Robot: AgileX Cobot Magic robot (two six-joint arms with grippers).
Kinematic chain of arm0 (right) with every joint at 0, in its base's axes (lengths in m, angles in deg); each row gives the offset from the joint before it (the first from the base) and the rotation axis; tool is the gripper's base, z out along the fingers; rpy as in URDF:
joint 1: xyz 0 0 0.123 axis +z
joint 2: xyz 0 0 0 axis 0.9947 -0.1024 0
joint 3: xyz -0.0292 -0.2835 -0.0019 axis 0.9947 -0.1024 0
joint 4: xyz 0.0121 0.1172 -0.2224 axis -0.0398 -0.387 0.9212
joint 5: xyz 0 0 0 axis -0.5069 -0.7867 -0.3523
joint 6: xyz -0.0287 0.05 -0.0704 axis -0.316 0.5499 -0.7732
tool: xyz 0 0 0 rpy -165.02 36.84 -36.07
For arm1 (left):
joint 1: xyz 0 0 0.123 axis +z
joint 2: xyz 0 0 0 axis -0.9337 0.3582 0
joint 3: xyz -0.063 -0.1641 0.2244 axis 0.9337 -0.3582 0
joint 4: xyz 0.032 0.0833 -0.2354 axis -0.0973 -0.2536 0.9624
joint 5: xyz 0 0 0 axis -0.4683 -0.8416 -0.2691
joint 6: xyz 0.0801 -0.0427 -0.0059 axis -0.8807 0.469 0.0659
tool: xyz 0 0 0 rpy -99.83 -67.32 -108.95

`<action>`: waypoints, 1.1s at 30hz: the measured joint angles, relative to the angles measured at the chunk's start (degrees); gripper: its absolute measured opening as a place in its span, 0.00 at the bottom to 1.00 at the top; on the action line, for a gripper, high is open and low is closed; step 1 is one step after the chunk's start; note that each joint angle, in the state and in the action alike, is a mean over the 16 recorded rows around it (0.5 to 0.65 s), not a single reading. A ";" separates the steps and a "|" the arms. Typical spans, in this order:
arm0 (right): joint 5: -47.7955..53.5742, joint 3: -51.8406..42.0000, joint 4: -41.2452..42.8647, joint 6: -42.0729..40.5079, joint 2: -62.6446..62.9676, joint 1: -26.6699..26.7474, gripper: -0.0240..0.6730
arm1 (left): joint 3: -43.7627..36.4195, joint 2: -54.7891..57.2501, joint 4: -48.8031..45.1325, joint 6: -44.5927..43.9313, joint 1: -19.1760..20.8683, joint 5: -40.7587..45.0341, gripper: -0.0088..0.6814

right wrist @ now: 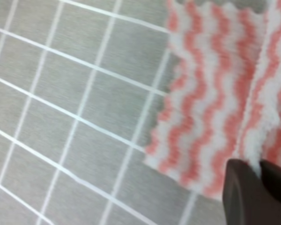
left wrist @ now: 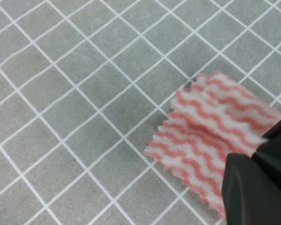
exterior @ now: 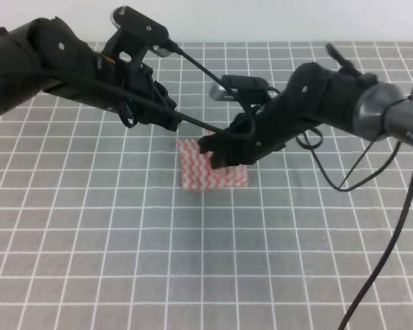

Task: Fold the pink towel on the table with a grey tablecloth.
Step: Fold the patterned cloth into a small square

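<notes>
1 pink towel (exterior: 212, 167), 1 grey tablecloth (exterior: 124, 247), 2 grippers.
Towel lies mid-table, nearer the far edge; right gripper (exterior: 217, 152) pinches its raised fold; left gripper (exterior: 166, 117) beside it, jaw state unclear.

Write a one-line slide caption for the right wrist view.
Right claw at the edge of the pink towel, which lies rumpled on the grey tablecloth.

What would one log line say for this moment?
pink towel: on grey tablecloth | right end effector: on towel | left end effector: above cloth
</notes>
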 joint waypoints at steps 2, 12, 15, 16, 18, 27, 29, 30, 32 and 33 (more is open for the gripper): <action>-0.47 0.47 -0.33 -0.01 -0.19 0.57 0.01 | -0.01 -0.37 0.05 0.00 0.00 0.16 0.01; -1.29 3.36 -1.30 -0.01 -2.19 2.62 0.01 | -0.01 -1.28 0.20 0.00 0.00 0.86 0.01; -1.07 4.05 -1.67 0.00 -3.37 3.03 0.02 | -0.01 -1.31 0.25 0.00 0.00 1.12 0.01; -0.96 4.26 -1.82 0.01 -3.72 3.15 0.03 | -0.01 -1.31 0.26 0.00 0.00 1.21 0.01; -0.70 4.66 -2.25 0.00 -4.47 3.39 0.05 | 0.00 -1.26 0.25 0.00 0.00 1.38 0.01; 2.12 7.07 -4.53 -1.15 -6.27 3.76 0.30 | -0.01 -1.31 0.22 -0.04 0.00 2.03 0.01; 2.82 7.61 -4.81 -1.54 -6.34 3.71 0.34 | -0.01 -1.31 0.15 -0.05 0.00 2.17 0.01; 3.17 7.82 -4.91 -1.74 -6.37 3.69 0.35 | -0.01 -1.31 0.13 -0.06 0.00 2.24 0.01; 3.73 8.16 -5.12 -2.13 -6.57 3.65 0.34 | -0.02 -1.36 0.09 -0.10 0.00 2.36 0.01; 3.95 8.32 -5.22 -2.33 -6.70 3.63 0.34 | -0.02 -1.36 0.05 -0.12 0.00 2.41 0.01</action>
